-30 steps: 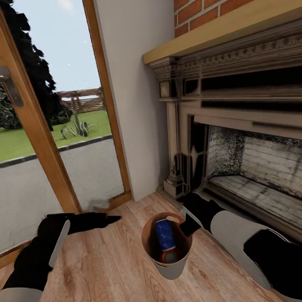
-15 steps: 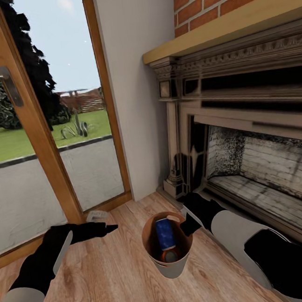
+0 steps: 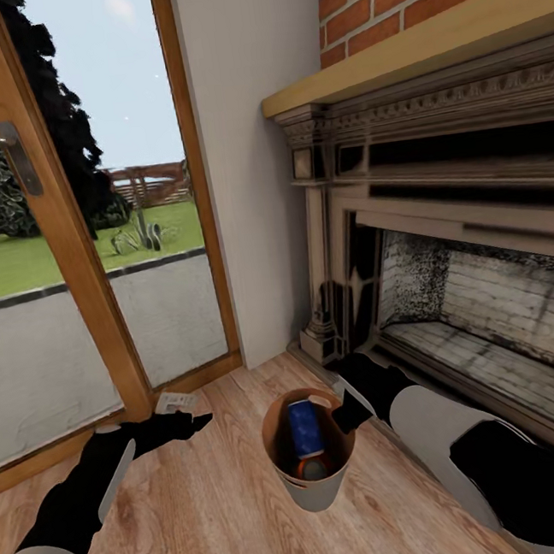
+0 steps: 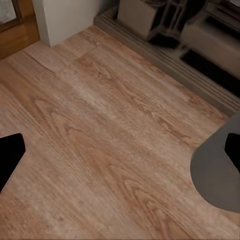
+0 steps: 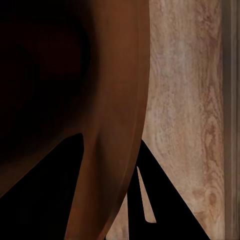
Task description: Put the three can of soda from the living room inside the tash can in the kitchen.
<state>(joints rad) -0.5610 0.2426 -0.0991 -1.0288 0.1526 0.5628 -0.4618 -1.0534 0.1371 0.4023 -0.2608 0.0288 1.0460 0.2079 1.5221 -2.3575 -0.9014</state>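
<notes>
Gripping the trash can (image 3: 316, 487) rim w/ our right gripper (image 3: 339, 407); blue can (image 3: 304, 430) and orange can (image 3: 312, 469) inside. Left gripper (image 3: 189, 423) at 9 o'clock, spread wide.

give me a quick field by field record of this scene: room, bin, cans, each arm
room: living room, wood plank floor, fireplace, glass door
bin: tash can upright, held up off the floor
cans: dark blue can and orange can inside the bin; a third cannot be made out
right arm: right gripper at the bin's rim, fingers either side of the bin wall
left arm: left gripper low over bare floor, holding nothing, fingers apart
</notes>
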